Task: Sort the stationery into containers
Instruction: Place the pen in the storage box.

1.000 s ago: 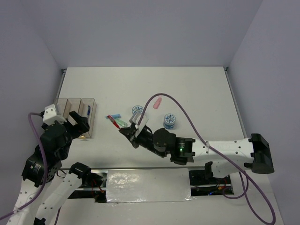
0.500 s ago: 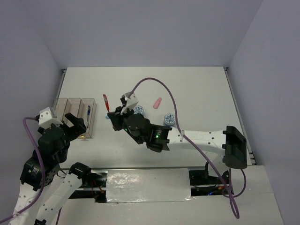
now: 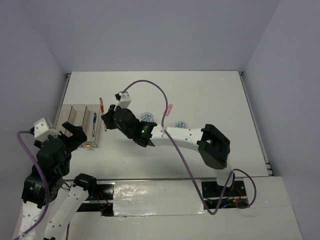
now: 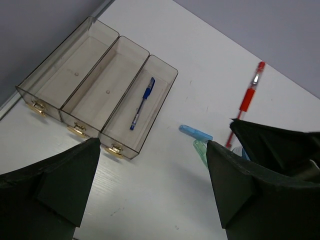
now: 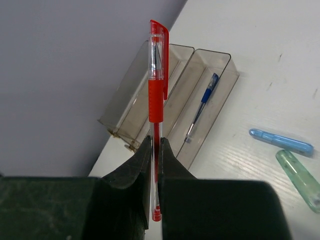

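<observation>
My right gripper [image 3: 105, 119] [image 5: 155, 146] is shut on a red pen [image 3: 102, 105] [image 5: 156, 95] and holds it above the table just right of the containers. The containers [image 3: 75, 111] [image 4: 123, 50] [image 5: 226, 56] are three joined amber-tinted bins. A blue pen [image 3: 94, 121] [image 4: 142, 102] [image 5: 202, 105] lies in the rightmost bin. My left gripper [image 3: 70, 134] [image 4: 152, 150] is open and empty near the bins' front ends. A light-blue bar [image 4: 196, 133] [image 5: 281, 141] and a green bar [image 4: 201, 149] [image 5: 300, 177] lie on the table right of the bins. Two blue rolls [image 3: 147, 117] [image 3: 181, 125] and a pink bar [image 3: 170, 107] lie further right.
The right arm [image 3: 165, 132] stretches across the middle of the table, its purple cable [image 3: 150, 85] arching over it. The table's left edge and wall run close along the bins' left side. The far quarter of the white table [image 3: 200, 90] holds no objects.
My right gripper has swung left from the table's middle to beside the bins, carrying the red pen. My left arm has drawn back slightly toward the near left.
</observation>
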Robot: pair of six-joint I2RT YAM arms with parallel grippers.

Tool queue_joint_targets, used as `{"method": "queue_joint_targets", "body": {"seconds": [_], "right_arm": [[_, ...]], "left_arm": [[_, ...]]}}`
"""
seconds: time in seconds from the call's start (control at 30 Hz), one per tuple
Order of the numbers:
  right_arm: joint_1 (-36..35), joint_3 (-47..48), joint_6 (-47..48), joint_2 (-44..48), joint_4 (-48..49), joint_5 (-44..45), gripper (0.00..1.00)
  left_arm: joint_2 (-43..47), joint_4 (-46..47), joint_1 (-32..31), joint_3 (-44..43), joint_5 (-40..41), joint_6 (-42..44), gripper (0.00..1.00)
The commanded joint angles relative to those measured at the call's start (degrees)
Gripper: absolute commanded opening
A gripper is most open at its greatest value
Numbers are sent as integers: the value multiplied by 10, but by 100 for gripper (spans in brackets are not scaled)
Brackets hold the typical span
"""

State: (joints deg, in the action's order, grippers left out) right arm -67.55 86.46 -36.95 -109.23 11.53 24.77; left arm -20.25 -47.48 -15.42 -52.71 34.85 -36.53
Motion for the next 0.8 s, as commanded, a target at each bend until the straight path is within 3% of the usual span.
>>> {"method": "queue_joint_targets", "body": {"seconds": [0.0, 0.27, 0.5, 0.77], "right_arm": [[10, 68, -60, -48, 36, -18, 0], [22, 221, -218, -200, -11, -10, 0], [31, 387, -241, -335, -46, -30, 0], [35, 412, -255, -376, -52, -22, 11]], "left_arm": [[17, 19, 7, 1, 2, -5, 99], [42, 21, 14, 3, 4, -4, 99], [49, 28, 14, 6, -9, 4, 99], [50, 33, 14, 7, -15, 8, 99]]}}
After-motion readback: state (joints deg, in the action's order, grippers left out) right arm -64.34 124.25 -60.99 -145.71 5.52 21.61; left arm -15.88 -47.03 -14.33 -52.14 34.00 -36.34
